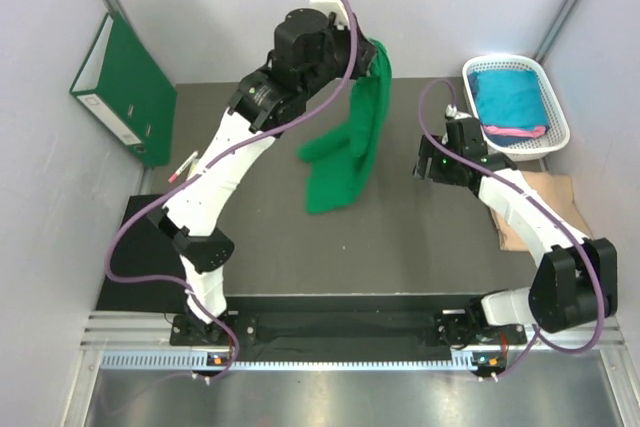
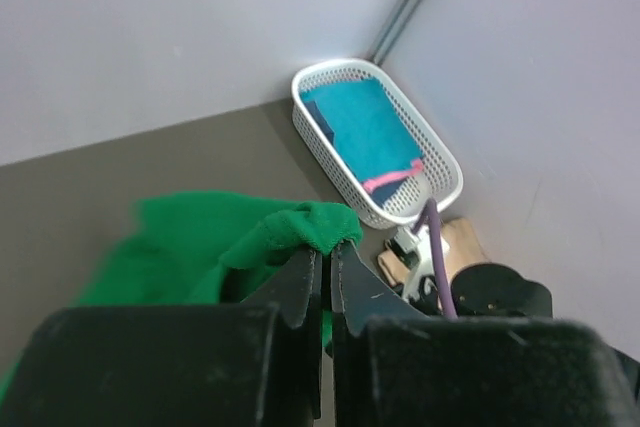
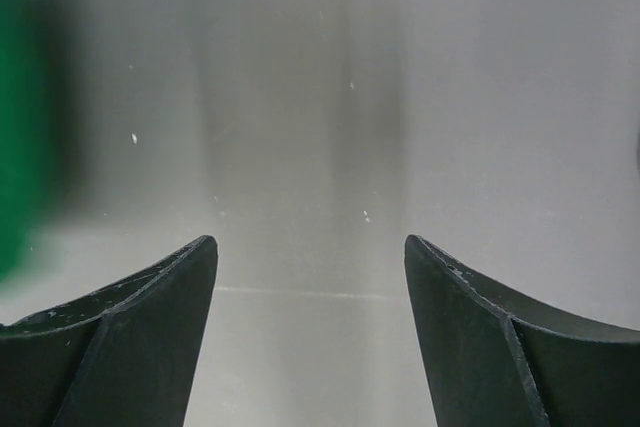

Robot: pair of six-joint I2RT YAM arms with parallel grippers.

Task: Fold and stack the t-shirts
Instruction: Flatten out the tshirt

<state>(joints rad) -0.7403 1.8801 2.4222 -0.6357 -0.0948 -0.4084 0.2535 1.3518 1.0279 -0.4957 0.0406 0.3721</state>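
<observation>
My left gripper (image 2: 327,247) is shut on an edge of the bright green t-shirt (image 1: 350,142) and holds it high above the table; the shirt hangs down in a crumpled drape with its lower end near the table. In the left wrist view the green cloth (image 2: 200,242) bunches over the fingertips. My right gripper (image 3: 310,247) is open and empty, low beside the basket, right of the hanging shirt (image 3: 15,127). A teal t-shirt (image 1: 505,97) lies folded in the white basket (image 1: 560,112) with a pink t-shirt (image 1: 515,132) showing under its near edge.
A dark green binder (image 1: 125,87) leans on the left wall. A tan cloth or cardboard piece (image 1: 540,202) lies under the right arm. A pen-like object (image 1: 185,165) lies at the table's left edge. The walls close in on both sides.
</observation>
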